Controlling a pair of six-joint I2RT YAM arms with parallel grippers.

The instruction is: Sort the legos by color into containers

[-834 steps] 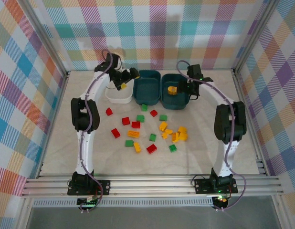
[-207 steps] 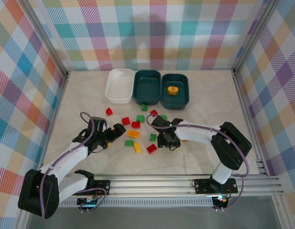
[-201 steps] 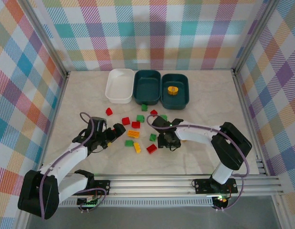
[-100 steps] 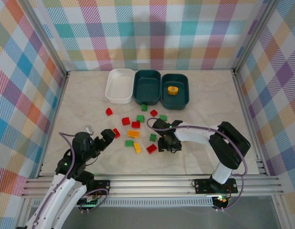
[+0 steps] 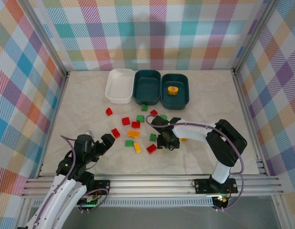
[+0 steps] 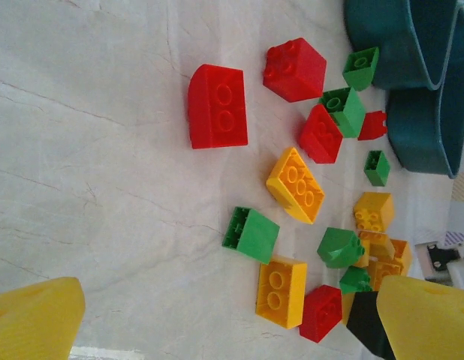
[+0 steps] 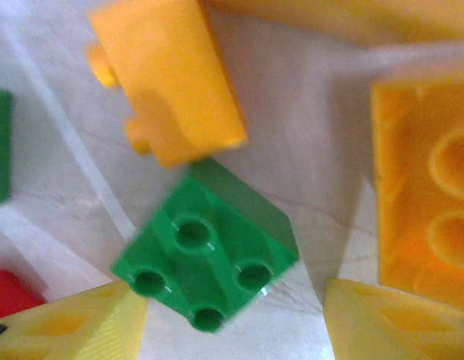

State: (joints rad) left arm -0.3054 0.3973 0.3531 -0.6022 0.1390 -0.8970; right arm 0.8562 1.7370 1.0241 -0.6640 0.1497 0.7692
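Legos (image 5: 133, 134) lie unmoved; left gripper (image 5: 106, 142), spread wide, has retreated, right gripper (image 5: 167, 143) stays spread over a green lego (image 7: 206, 268).

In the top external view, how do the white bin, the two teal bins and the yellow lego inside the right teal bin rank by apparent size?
1. The white bin, the left teal bin and the right teal bin: they look alike, so I do not rank them.
2. The yellow lego: far smaller.
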